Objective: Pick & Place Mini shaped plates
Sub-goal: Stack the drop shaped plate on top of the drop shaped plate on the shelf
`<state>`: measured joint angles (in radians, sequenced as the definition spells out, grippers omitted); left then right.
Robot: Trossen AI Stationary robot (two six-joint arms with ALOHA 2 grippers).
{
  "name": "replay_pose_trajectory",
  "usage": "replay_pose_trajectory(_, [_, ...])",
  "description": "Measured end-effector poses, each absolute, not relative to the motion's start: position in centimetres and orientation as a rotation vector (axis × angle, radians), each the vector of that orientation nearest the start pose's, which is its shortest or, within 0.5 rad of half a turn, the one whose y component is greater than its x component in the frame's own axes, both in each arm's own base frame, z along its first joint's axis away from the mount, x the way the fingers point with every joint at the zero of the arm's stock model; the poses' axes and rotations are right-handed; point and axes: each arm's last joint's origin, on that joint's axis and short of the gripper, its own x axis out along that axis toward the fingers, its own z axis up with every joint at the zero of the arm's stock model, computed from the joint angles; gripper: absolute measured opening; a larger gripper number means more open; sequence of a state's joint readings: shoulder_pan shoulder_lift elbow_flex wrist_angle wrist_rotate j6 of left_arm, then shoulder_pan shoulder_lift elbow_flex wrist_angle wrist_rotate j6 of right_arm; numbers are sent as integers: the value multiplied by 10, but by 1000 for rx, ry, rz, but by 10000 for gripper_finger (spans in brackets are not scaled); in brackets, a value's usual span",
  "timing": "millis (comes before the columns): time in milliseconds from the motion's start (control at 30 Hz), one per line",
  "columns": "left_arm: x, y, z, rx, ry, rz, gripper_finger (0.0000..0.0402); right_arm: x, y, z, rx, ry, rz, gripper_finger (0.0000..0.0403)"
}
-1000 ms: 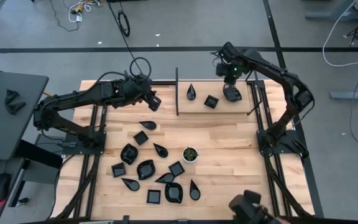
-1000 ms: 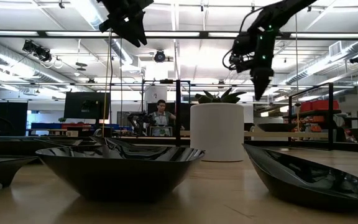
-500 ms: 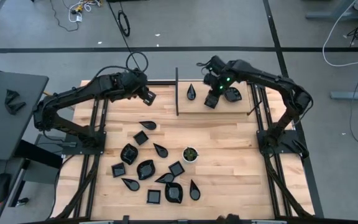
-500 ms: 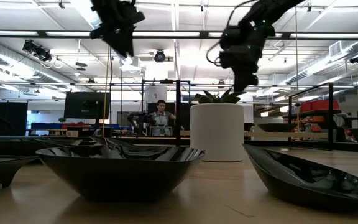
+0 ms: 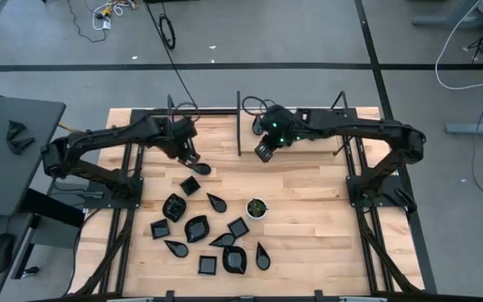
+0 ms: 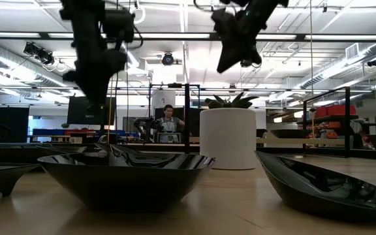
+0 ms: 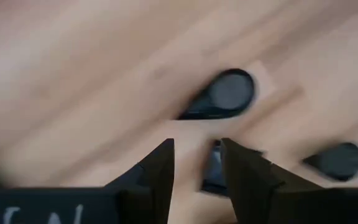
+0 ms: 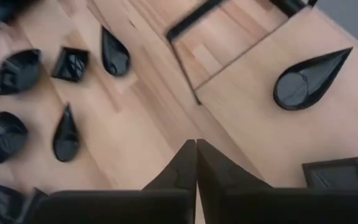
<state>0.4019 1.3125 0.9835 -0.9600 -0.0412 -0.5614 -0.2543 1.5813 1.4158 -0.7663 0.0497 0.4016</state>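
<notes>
The left gripper [image 5: 190, 156] hangs with jaws parted just above a teardrop plate [image 5: 199, 169], placed, it seems, to pick it; the right gripper [image 5: 263, 152], jaws closed on nothing, hovers beside the upright divider [image 5: 239, 124], likely bound for another dish; the mini shaped plates [image 5: 196, 227] mostly lie clustered on the pale wooden worktop [image 5: 309, 226], with at least two in the framed corner, one a teardrop [image 8: 307, 79]; beyond lies an open workshop; a person [image 6: 169, 123] sits far back.

Overhead camera looks straight down on the pale wooden worktop [image 5: 309, 218]; low camera peers level across it; both share the glossy black dishes [image 5: 196, 227].
</notes>
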Motion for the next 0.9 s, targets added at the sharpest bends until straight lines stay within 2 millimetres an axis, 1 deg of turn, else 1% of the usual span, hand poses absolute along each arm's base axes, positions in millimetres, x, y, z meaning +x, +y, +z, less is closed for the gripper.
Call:
replay_pose_trajectory(100, [208,84,215,-828,1171,673,135,315,-72,320,492,825,-475,8])
replay_pose_trajectory(167, [208,81,202,-871,1148,640,135,312,-64,326,516,798,-489,4])
replay_pose_trajectory(267, [203,79,185,-951,1149,672,135,310,-57,330,502,780,-502,3])
replay_pose_trajectory(433, [200,77,171,-1034,1100,726,135,310,-56,331,451,769,-549,9])
replay_pose_trajectory(567, [204,79,165,-1128,974,747,135,309,-61,331,388,775,-560,8])
replay_pose_trajectory(700, [206,81,161,-1221,893,843,135,307,-62,330,329,809,-540,5])
replay_pose_trajectory(767, [204,82,159,-1239,879,898,135,307,-62,330,293,827,-521,7])
replay_pose_trajectory(900, [205,83,160,-1264,839,946,135,305,-64,329,223,856,-494,12])
